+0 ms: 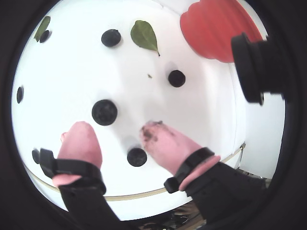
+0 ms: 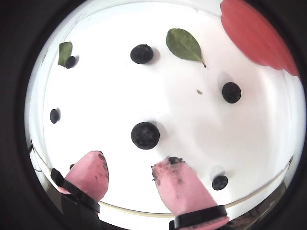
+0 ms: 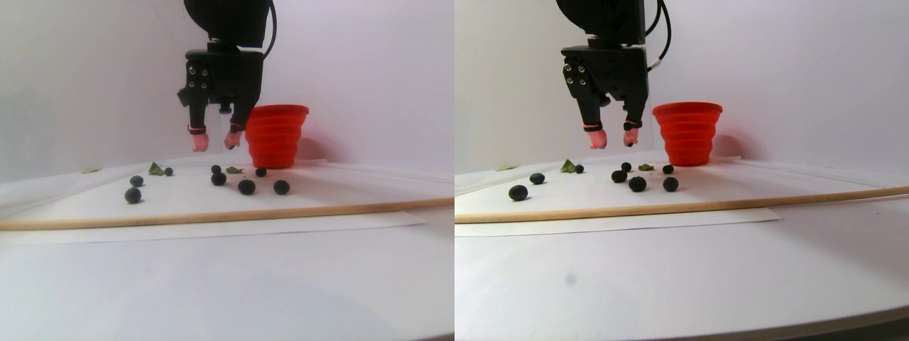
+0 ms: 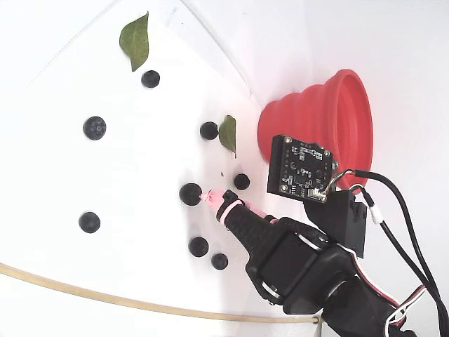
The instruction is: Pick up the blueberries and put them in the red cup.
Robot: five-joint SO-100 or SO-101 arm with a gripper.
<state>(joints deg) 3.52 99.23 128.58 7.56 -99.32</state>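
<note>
- The blueberries (image 4: pixel 190 194) lie loose on a white sheet (image 4: pixel 105 267), eight of them countable in the fixed view, spread well apart from one another; none is held
- In a wrist view the largest berry (image 2: pixel 145 135) sits on the sheet just ahead of the fingertips, centred on the gap between them; another small berry (image 2: pixel 220 182) lies beside the right-hand finger
- In the other wrist view that same big berry (image 1: pixel 104 112) lies ahead of the left-hand finger, and a smaller one (image 1: pixel 136 156) shows in the gap between the two fingers, on the sheet below them
- The red cup (image 4: pixel 330 130) stands upright at the far edge of the sheet, mouth up; in the stereo pair view (image 3: pixel 276 135) it is just behind and to the right of the gripper; whether any berries are inside cannot be told
- The gripper (image 3: pixel 213 142) hangs above the berries with its jaws spread apart and nothing between them; the stereo pair view shows the tips clear of the sheet
- Its pink fingertips (image 2: pixel 175 184) are smeared with dark stains
- Two green leaves (image 4: pixel 135 38) lie flat on the sheet, one of them (image 4: pixel 228 133) near the cup with a berry just beside it
- A thin wooden stick (image 3: pixel 213 214) lies along the near edge of the sheet, on a white table (image 3: pixel 213 284)
</note>
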